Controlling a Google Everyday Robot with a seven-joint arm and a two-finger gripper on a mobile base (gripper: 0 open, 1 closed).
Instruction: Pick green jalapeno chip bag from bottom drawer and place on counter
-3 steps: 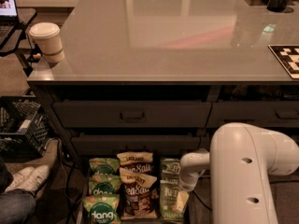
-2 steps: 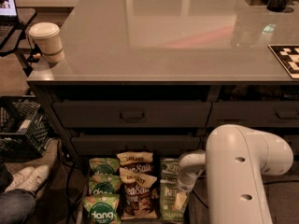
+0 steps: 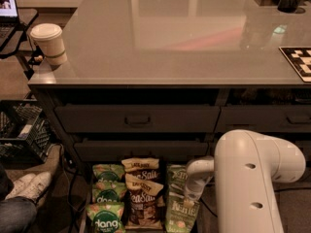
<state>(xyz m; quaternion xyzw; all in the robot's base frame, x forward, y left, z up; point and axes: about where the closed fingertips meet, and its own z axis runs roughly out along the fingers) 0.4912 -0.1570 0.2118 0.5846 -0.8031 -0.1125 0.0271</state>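
The bottom drawer (image 3: 87,204) is pulled out at floor level and holds rows of chip bags. The green jalapeno chip bag (image 3: 181,215), pale green with white "Kettle" lettering, lies in the right row at the front, with a similar pale bag (image 3: 177,173) behind it. My white arm reaches down from the right, and my gripper (image 3: 193,194) is right at the top of the front Kettle bag, hiding that edge. The counter (image 3: 165,38) is the wide glossy top above.
Bright green "dang" bags (image 3: 107,221) fill the left row and brown "Sea Salt" bags (image 3: 143,200) the middle. Two closed drawer fronts (image 3: 137,119) sit above. A paper cup (image 3: 49,43) and a checkered board (image 3: 297,62) rest on the counter. A black crate (image 3: 22,130) and someone's shoes (image 3: 26,186) are at the left.
My arm's large white link has shifted slightly left. The gripper stays low over the right row of bags, and the front Kettle bag has shifted.
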